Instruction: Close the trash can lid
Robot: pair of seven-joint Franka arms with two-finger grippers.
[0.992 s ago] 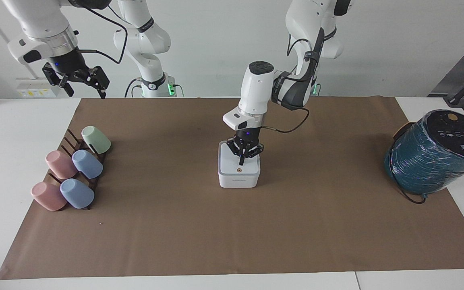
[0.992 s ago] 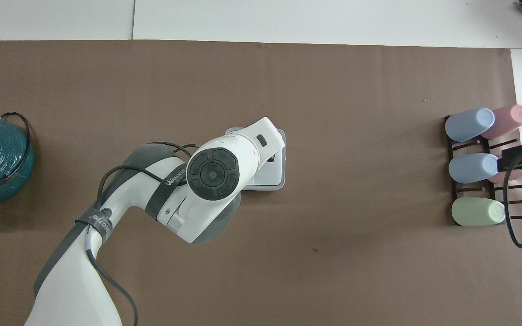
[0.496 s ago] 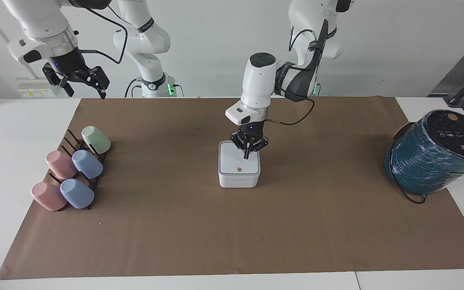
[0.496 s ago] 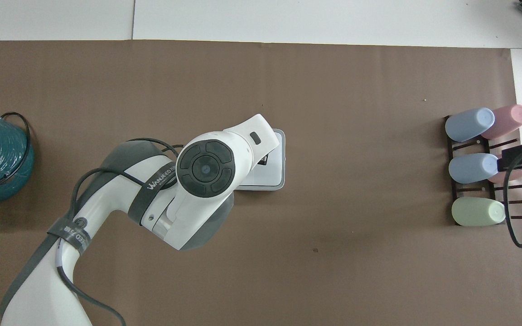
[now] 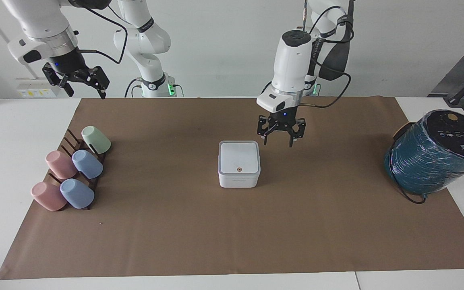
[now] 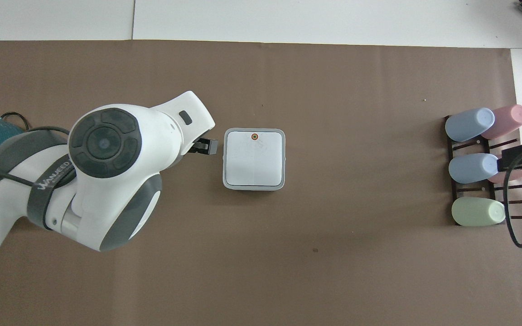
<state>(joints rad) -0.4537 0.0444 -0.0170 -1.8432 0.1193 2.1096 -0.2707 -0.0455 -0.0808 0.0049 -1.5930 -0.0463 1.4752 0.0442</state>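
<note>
The lid (image 5: 239, 157) lies flat on the trash can (image 5: 239, 177). The left pincer (image 5: 281, 139) hangs spread beside it, holding nothing. The right pincer (image 5: 83, 86) waits spread above the desk (image 5: 10, 133).

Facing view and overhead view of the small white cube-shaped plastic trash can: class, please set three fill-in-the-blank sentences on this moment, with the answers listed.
1. The square white plastic lid lies ____ on the small white cube-shaped plastic trash can.
2. The small dot near one edge of the lid is coloured ____.
3. The left gripper hangs over the brown paper beside the trash can, with its fingers ____.

Missing words: shut; orange; open
</note>
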